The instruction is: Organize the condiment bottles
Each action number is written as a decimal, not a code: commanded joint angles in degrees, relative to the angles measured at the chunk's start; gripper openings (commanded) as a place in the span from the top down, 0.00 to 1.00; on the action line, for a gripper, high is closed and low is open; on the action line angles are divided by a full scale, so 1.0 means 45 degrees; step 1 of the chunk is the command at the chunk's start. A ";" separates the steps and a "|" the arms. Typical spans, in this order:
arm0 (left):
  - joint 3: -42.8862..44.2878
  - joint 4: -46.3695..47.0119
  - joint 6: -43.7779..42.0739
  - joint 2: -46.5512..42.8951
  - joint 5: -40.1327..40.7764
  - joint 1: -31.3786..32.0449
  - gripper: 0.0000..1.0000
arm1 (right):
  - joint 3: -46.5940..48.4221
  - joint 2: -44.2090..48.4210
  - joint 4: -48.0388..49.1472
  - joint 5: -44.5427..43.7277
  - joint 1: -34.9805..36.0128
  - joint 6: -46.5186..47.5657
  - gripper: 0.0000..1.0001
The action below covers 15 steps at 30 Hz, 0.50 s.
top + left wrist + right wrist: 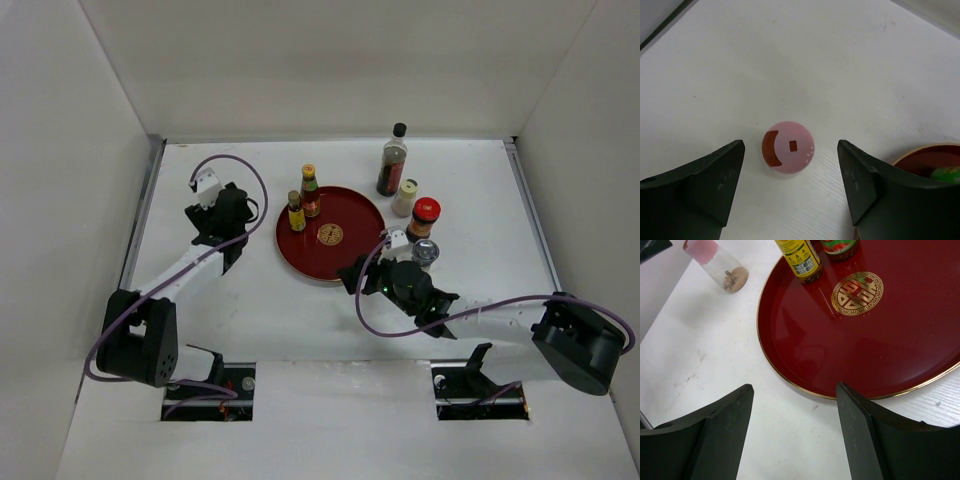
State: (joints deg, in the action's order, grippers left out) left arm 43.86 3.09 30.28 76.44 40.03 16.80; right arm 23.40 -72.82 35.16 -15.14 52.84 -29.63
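A pink-capped bottle (788, 155) stands on the white table, seen from straight above. My left gripper (791, 146) hangs open over it, a finger on each side and neither touching. The right wrist view shows the same bottle (720, 262) left of the round red tray (880, 355). A small yellow bottle (296, 212) and an orange-capped brown bottle (310, 192) stand on the tray's left part. To the tray's right stand the tall dark black-capped bottle (392, 160), the cream one (405, 197), the red-lidded jar (424, 218) and the grey-lidded jar (425, 253). My right gripper (795, 386) is open and empty at the tray's near edge.
White walls close in the table on the left, back and right. In the top view my left gripper (228, 235) covers the pink-capped bottle. My right gripper (352, 272) is close beside the grey-lidded jar. The tray's rim (920, 152) lies just right of the left fingers.
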 commanded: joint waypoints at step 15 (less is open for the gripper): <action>-0.0154 0.1422 0.0204 0.0614 -0.0849 -0.0657 0.63 | 0.0230 -0.0068 0.0723 0.0160 0.0084 -0.0018 0.24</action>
State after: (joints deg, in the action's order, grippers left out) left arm 43.86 6.46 30.70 83.11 35.92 13.32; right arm 23.42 -73.03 35.16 -15.11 52.95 -29.61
